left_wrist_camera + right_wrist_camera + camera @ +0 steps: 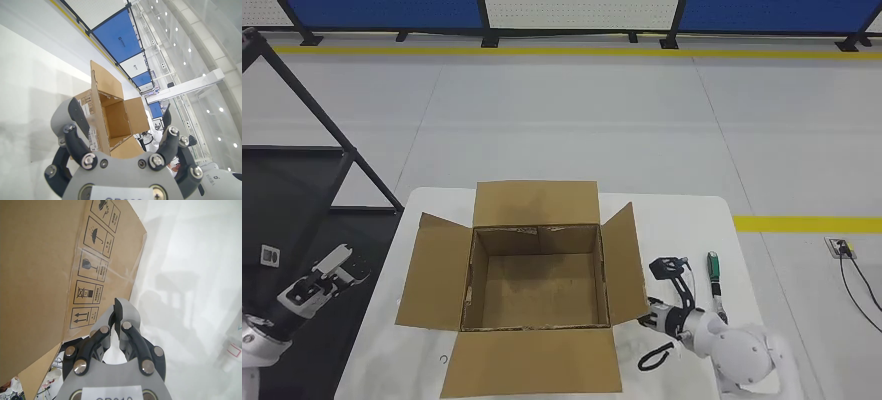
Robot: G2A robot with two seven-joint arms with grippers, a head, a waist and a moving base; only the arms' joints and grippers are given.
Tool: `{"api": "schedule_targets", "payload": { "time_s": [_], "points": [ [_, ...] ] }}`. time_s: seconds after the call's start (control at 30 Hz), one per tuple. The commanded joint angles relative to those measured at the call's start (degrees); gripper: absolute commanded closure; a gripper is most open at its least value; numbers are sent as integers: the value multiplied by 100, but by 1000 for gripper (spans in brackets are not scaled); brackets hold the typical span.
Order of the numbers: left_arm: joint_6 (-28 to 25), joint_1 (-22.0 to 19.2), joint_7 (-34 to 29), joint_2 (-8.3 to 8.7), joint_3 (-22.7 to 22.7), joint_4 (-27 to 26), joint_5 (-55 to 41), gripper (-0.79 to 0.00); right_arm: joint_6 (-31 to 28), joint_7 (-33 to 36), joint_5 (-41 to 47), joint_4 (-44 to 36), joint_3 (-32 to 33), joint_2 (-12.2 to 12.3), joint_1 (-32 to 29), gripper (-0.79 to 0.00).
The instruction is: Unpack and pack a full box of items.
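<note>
An open cardboard box (534, 290) stands mid-table with all its flaps spread out, and its inside looks bare. My right gripper (115, 308) is shut with nothing in it, close beside the box's right outer wall (47, 266), which carries printed handling symbols. From above, that gripper (650, 321) sits low under the right flap. My left gripper (121, 111) is open and empty, held off the table's left side (342, 265) and facing the box (115, 117) from a distance.
On the white table (692, 215) right of the box lies a green-handled tool (713, 266). A white tube (231, 351) lies near my right gripper. A black frame (312, 110) stands at the left.
</note>
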Motion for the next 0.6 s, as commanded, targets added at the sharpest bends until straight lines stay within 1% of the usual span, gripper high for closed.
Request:
{"api": "schedule_targets", "payload": {
  "time_s": [0.0, 0.13, 0.3, 0.57],
  "points": [
    [13, -24, 10, 8, 37, 8, 26, -785, -5, -30, 2, -22, -35, 20, -29, 0],
    [5, -52, 14, 22, 81, 20, 28, -785, 2, -88, 74, -85, -47, 60, -65, 0],
    [18, -60, 37, 37, 112, 51, 35, -785, -151, 57, 347, -119, -29, 121, -44, 0],
    [8, -31, 76, 56, 125, 79, -16, -785, 52, -65, 163, -87, -310, 179, 46, 0]
  ]
}}
